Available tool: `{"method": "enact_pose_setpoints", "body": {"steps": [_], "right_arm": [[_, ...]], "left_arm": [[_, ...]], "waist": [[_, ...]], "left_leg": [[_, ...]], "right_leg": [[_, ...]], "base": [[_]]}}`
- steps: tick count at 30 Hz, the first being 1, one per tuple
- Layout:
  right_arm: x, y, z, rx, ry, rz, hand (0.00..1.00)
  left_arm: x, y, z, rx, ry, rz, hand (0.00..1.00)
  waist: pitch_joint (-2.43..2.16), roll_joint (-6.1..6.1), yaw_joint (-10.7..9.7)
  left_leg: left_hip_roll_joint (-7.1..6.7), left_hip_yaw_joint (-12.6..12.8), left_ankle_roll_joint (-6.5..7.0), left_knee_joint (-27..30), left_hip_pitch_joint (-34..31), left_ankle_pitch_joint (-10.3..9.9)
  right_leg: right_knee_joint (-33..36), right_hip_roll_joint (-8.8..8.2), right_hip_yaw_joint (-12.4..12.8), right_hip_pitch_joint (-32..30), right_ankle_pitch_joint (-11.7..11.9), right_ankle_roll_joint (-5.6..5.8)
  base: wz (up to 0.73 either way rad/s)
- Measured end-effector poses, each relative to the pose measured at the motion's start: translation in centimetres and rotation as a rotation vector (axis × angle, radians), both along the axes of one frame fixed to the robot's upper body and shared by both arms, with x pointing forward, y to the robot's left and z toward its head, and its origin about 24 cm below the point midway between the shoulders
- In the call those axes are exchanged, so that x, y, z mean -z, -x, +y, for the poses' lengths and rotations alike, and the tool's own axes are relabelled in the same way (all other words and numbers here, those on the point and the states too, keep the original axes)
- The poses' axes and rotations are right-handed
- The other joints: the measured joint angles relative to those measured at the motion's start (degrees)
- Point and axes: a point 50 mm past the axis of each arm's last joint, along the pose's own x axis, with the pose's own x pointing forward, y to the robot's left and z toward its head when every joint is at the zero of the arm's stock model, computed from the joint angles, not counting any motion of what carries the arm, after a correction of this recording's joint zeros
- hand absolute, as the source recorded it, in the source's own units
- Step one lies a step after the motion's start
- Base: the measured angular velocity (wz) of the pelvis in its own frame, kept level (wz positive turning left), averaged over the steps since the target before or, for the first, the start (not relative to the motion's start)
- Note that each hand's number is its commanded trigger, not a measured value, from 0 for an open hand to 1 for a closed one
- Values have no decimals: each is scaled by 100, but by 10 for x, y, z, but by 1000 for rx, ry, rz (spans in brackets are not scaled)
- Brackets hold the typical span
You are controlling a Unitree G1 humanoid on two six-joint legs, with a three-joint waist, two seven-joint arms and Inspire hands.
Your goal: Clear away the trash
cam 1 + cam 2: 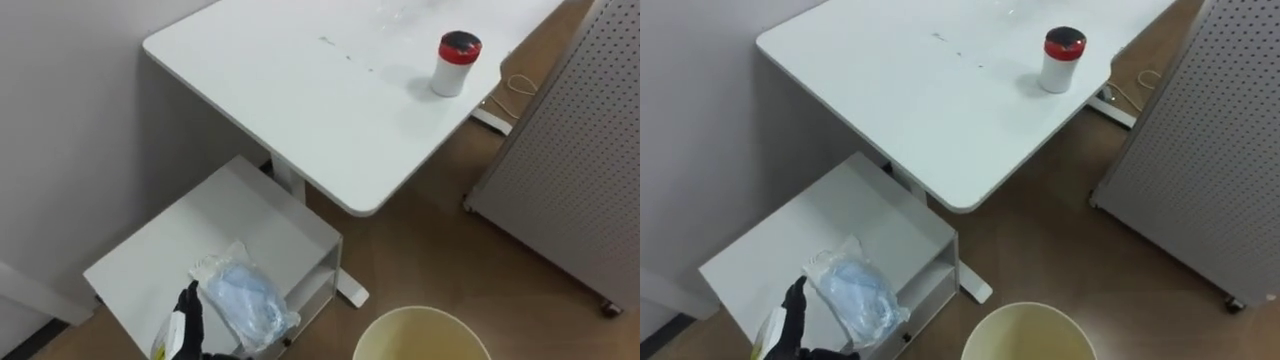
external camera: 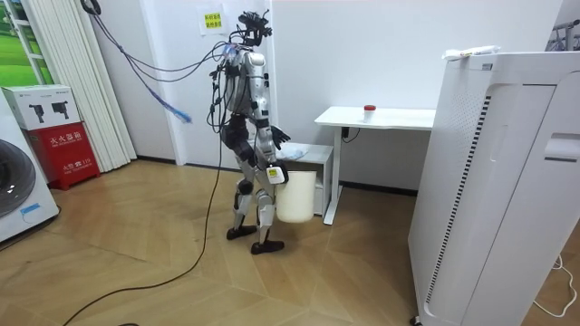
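At the bottom left of the left eye view, the left hand (image 1: 188,325) reaches up against the lower left edge of a crumpled plastic bag (image 1: 243,298), clear with something pale blue inside. One dark finger stands upright beside the bag. The rest of the hand runs under the frame's bottom edge, but it is open and has not closed on the plastic.

The bag lies on the near right corner of a low white cabinet (image 1: 190,225), beneath the corner of a white desk (image 1: 300,90). A round cream waste bin (image 1: 420,311) hangs from the right hand at bottom centre, to the right of the cabinet and near it.

In the room view the robot stands upright before the cabinet, with its right hand (image 2: 275,172) hanging low, holding the bin.

This looks like the grasping step, with the bag not yet lifted. The next move probably calls for a firm pinch on the loose plastic. Then comes a lift clear of the cabinet's edge and a short carry rightward over the bin's mouth.
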Motion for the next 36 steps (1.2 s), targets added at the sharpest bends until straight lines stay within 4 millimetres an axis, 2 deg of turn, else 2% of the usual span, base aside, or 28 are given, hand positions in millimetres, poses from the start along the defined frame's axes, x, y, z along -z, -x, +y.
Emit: {"method": "enact_pose_setpoints", "body": {"steps": [1,3,8,14,20,22,28,31,36], "right_arm": [[0,-1,0,-2,1,-1,100],[-1,-4,0,-8,6,-4,100],[-4,-11,-1,-8,16,-25,100],[-6,-19,0,-25,19,-40,100],[-9,-25,1,-30,19,-53,100],[-9,-26,0,-35,22,-58,100],[-9,-27,3,-9,0,-62,100],[-10,-29,2,-10,-12,-69,100],[-11,-31,3,-7,-25,-72,100]], "left_arm": [[-3,-5,-1,3,-4,-13,0],[-6,-10,-1,-6,-16,-31,0],[-14,-20,0,-30,-41,-73,0],[-13,-22,0,-14,-72,-58,0],[-13,-23,1,24,-120,-48,0],[-16,-28,0,35,-131,-54,0],[-21,-35,-3,118,-220,-69,0],[-24,-40,-1,130,-253,-68,0],[-26,-42,2,130,-289,-66,0]], "waist": [[28,-24,-5],[44,-44,-21],[49,-44,-59],[60,-27,-147],[93,2,-216],[118,38,-240],[138,71,-236],[153,96,-264],[153,105,-330]], "left_leg": [[4,7,-1,33,-66,0],[11,14,-2,86,-162,-1],[16,1,-4,203,-455,-1],[47,39,-4,371,-630,-1],[78,185,-4,366,-682,-1],[86,213,-13,370,-728,-7],[180,242,-80,480,-804,-51],[200,249,-88,499,-874,-50],[208,261,-93,515,-947,-48]], "right_leg": [[5,2,0,-56,19,-6],[27,6,7,-131,33,-14],[57,0,-18,-379,68,-34],[69,-1,-24,-491,76,-41],[164,1,35,-592,87,-57],[179,0,36,-637,102,-74],[172,89,41,-673,144,-127],[176,107,42,-742,160,-153],[181,115,51,-823,167,-164]], "base": [[-4],[0],[2],[1],[-3],[0],[-2],[-2],[0]]}}
